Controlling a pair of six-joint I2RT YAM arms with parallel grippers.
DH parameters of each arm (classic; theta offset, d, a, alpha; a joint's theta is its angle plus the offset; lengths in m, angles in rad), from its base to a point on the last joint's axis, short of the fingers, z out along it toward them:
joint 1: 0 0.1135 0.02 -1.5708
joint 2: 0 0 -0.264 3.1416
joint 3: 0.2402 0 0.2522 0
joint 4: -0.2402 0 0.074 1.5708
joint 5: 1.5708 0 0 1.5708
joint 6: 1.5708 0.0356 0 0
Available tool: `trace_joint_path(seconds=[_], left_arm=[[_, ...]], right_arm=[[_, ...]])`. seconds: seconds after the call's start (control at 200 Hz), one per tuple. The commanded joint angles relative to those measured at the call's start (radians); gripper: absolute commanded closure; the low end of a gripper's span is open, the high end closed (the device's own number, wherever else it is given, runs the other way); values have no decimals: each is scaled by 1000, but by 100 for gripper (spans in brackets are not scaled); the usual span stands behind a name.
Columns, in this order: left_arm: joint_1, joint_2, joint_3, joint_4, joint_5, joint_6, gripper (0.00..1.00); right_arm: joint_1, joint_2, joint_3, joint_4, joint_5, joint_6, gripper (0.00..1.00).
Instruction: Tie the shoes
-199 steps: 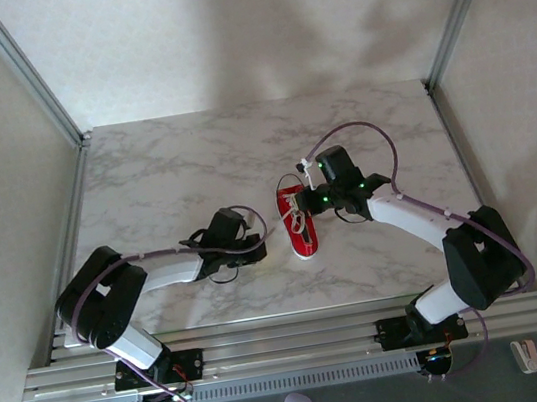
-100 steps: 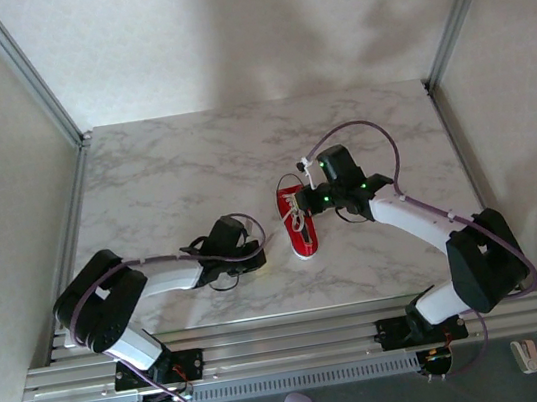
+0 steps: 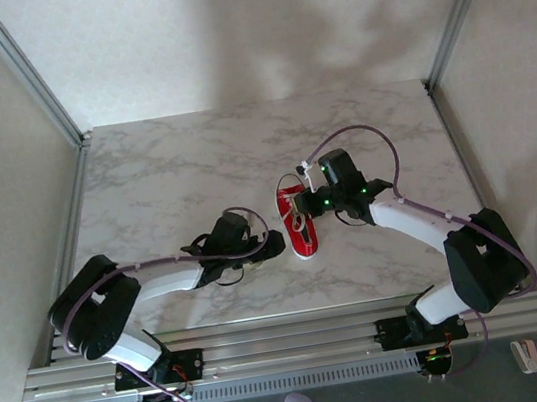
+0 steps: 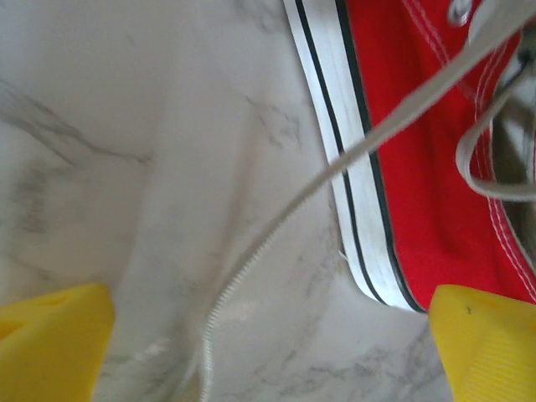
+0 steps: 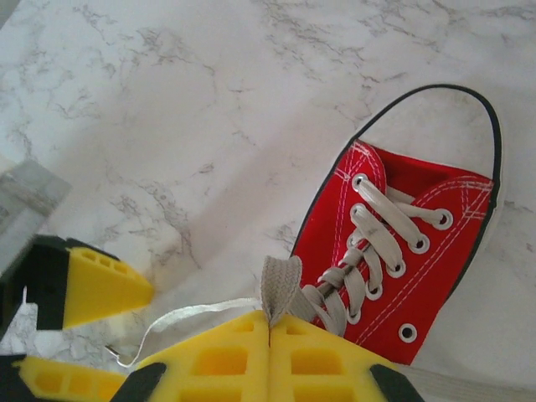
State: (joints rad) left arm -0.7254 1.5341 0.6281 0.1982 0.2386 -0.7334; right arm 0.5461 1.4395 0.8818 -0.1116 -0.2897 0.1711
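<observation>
The red sneaker (image 3: pixel 300 229) lies on its sole near the middle of the marbled desk (image 3: pixel 165 186), a little to the right side, between the two arms. The left gripper (image 4: pixel 268 295) is released: in the left wrist view its two yellow fingers (image 4: pixel 52 339) stand far apart and nothing is pressed between them. One loose white lace strand (image 4: pixel 335 167) comes from the sneaker's upper, passes over the white sole edge and runs along the desk through the gap between these fingers. The other finger of this gripper is just beside the sole edge; whether it touches the sole cannot be told. The right gripper (image 5: pixel 269 331) is clenched, its yellow fingers pressed together with no gap, and it is grasping a flat lace loop (image 5: pixel 280 289) that stands up out of the closed fingertips. This loop leads to the crossed laces on the sneaker's tongue, very near the gripper. In the right wrist view a thin lace end lies curved on the desk below the left gripper's finger.
</observation>
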Motion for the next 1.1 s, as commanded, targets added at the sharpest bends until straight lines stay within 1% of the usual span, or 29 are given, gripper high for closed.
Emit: trace_joint_path(seconds=[0.0,0.035,0.065,0.085,0.115,0.155,0.245,0.39,0.465,0.531,0.636,0.676,0.701,0.791,0.831,0.916,1.011,1.096], left_arm=[[6,-57,7,-66,-137,19,0],[5,-74,4,-69,-151,20,0],[6,-89,1,-68,-161,27,0],[5,-98,0,-69,-167,32,0],[5,-112,3,-74,-181,31,0],[6,-127,9,-88,-191,36,0],[4,-167,5,-62,-187,55,0],[4,-217,-22,30,-116,57,0],[4,-224,-44,94,-64,32,0],[0,-210,-47,118,-41,3,1],[-10,-162,-41,138,1,-37,20],[-20,-148,-42,140,10,-52,32],[-26,-138,-43,175,18,-63,38],[-42,-97,-37,217,47,-100,56],[-46,-76,-27,224,54,-111,58],[-52,-26,1,221,59,-122,60],[-61,20,38,209,58,-126,65],[-68,62,71,197,66,-121,66]], right_arm=[[7,-21,-12,42,-19,-16,99],[7,-21,-12,44,-21,-18,95],[6,-22,-13,44,-26,-18,94],[6,-21,-12,43,-29,-19,95],[6,-21,-13,46,-33,-18,100],[6,-21,-14,46,-32,-15,100],[6,-18,-15,50,-45,-12,100],[8,-19,-23,59,-38,-4,100],[8,-19,-23,57,-37,-1,100],[6,-18,-25,62,-42,1,100],[7,-19,-28,64,-30,7,100],[7,-21,-31,65,-24,8,100],[7,-21,-33,66,-18,10,100],[6,-25,-38,62,5,23,100],[6,-26,-38,56,22,30,100],[7,-25,-33,41,47,37,100],[7,-23,-30,37,49,41,100],[6,-21,-29,34,49,44,100]])
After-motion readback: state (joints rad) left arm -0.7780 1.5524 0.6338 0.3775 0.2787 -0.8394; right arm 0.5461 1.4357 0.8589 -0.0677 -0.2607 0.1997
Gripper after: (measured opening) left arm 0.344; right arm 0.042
